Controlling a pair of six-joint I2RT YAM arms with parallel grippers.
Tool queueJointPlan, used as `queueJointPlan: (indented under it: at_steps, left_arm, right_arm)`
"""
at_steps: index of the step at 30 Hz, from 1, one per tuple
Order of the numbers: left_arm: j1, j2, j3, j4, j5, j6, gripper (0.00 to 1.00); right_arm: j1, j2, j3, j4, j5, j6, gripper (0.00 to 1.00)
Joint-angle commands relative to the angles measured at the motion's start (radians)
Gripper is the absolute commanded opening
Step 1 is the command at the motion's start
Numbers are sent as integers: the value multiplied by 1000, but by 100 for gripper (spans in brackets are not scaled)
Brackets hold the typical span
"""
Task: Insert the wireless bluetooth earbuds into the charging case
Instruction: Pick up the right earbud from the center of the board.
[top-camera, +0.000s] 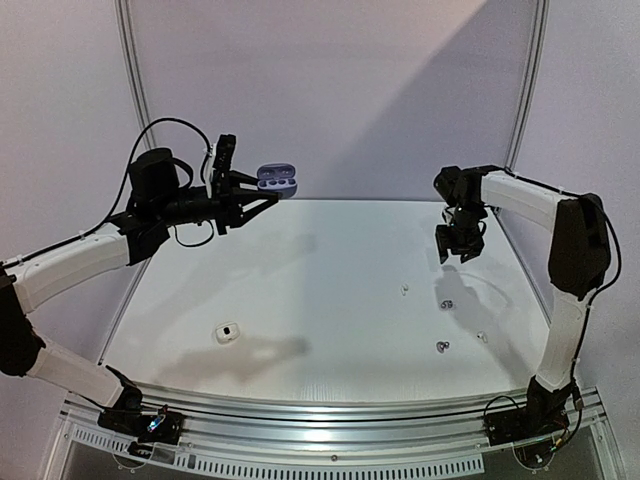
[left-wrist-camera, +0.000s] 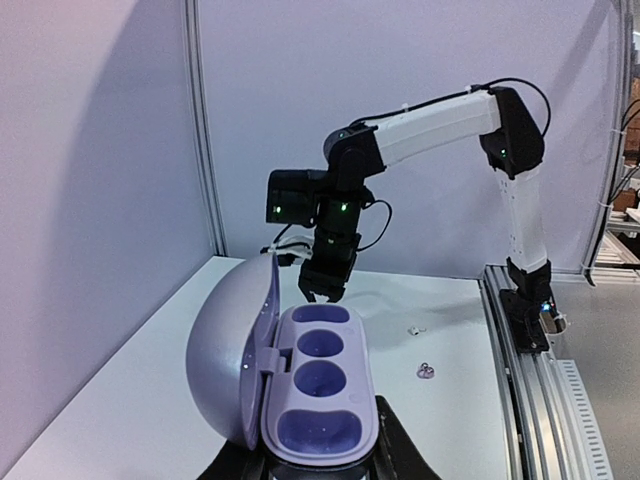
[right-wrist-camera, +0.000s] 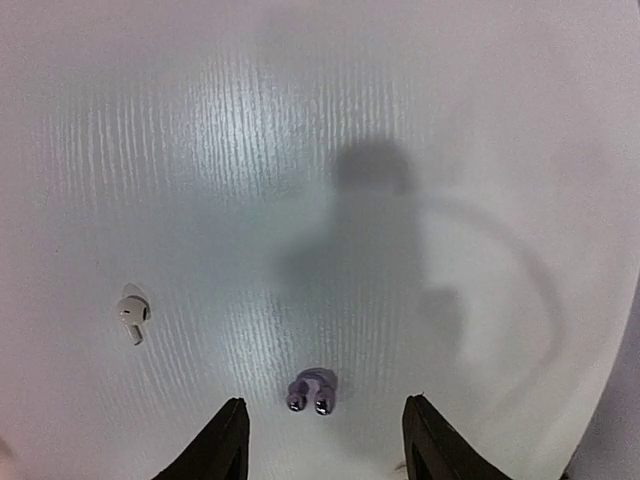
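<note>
The right jaws stood apart, gripping nothing, hanging straight over a purple earbud (right-wrist-camera: 313, 390) that lay on the counter (right-wrist-camera: 300, 150). A white earbud (right-wrist-camera: 132, 317) lay off to one side, well apart from it. Pick-up looked like the step in hand: the call was to drop down, straddle that purple earbud and pinch it cleanly. Across the way, the left jaws were clenched on the purple case (left-wrist-camera: 320, 390), held up off the counter, lid swung open, all four hollows bare. A white case (top-camera: 228, 332) sat on the counter, its contents too small to tell.
</note>
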Motion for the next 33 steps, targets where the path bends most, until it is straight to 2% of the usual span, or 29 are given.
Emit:
queueJointPlan:
  at_steps: [1, 9, 18, 33]
  left_arm:
    - [-12, -28, -18, -25, 2, 30, 0]
    - [-9, -27, -16, -36, -2, 38, 0]
    - [-3, -22, -15, -36, 2, 38, 0]
    - [-2, -24, -17, -44, 2, 43, 0]
  right_arm:
    - [9, 80, -10, -14, -104, 23, 49]
    - [-1, 131, -92, 3, -132, 20, 39]
    - [-14, 115, -197, 59, -145, 44, 34]
    - [-26, 57, -199, 57, -122, 37, 28]
